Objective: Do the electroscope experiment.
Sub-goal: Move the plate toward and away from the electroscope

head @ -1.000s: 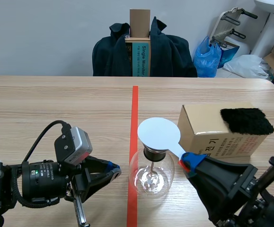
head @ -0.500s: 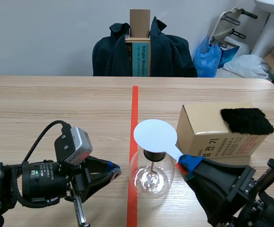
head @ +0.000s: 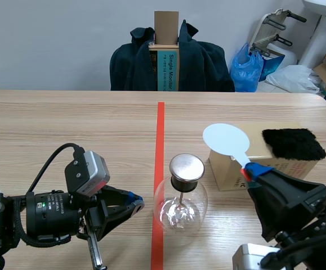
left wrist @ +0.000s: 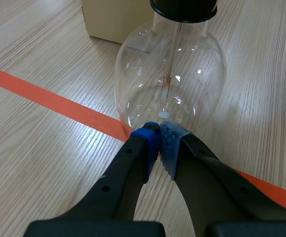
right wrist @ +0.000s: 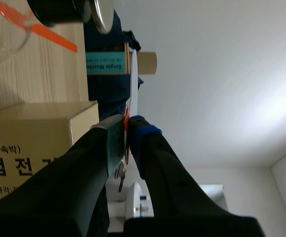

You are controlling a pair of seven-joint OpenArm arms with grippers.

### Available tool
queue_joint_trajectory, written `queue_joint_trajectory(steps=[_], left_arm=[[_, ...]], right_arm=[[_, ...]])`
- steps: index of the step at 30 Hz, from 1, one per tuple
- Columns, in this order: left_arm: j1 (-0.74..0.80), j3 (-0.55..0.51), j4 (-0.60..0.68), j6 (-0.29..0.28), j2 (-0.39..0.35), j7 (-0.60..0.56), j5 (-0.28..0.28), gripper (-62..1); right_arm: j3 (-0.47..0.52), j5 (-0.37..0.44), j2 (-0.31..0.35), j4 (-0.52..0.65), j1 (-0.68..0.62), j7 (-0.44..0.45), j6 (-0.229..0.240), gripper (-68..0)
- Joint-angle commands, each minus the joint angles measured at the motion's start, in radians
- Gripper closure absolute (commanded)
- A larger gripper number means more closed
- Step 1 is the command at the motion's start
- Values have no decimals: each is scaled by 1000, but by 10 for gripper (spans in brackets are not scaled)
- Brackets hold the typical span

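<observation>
There it was, the electroscope (head: 181,207), standing upright on the table (head: 67,124) just right of the orange-red tape line (head: 160,129). Its round metal cap (head: 186,165) sat bare and shining on top of the glass bulb (left wrist: 170,74).

Low on the left, the left gripper (left wrist: 158,143) was held above the tabletop with its two fingers pressed together on nothing. The blue pads met tip to tip just left of the bulb, a little short of the glass.

Over on the right, the right gripper (head: 251,170) was clamped on the handle of the white paddle (head: 226,138). The paddle's round face stood lifted up, off to the right of the cap and clear of it, in front of the cardboard box (head: 298,167). On that box's top, at its right end, sat the black fur pad (head: 293,143).

Beyond the table's far edge stood a chair draped with a dark jacket (head: 202,64).
</observation>
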Motion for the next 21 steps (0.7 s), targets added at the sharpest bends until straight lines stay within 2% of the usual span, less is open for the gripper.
queue_joint_trajectory(steps=[1,8,14,21], left_arm=[[-3,-2,21,-1,3,-13,-5,-27],[-3,-2,21,-1,3,-13,-5,-27],[-3,-2,21,-1,3,-13,-5,-27],[-3,-2,21,-1,3,-13,-5,-27]], right_arm=[[13,23,16,24,10,-26,-12,-10],[80,74,16,24,9,-85,-21,-10],[153,156,16,26,9,-84,-107,-10],[264,254,16,70,6,-85,-107,-10]])
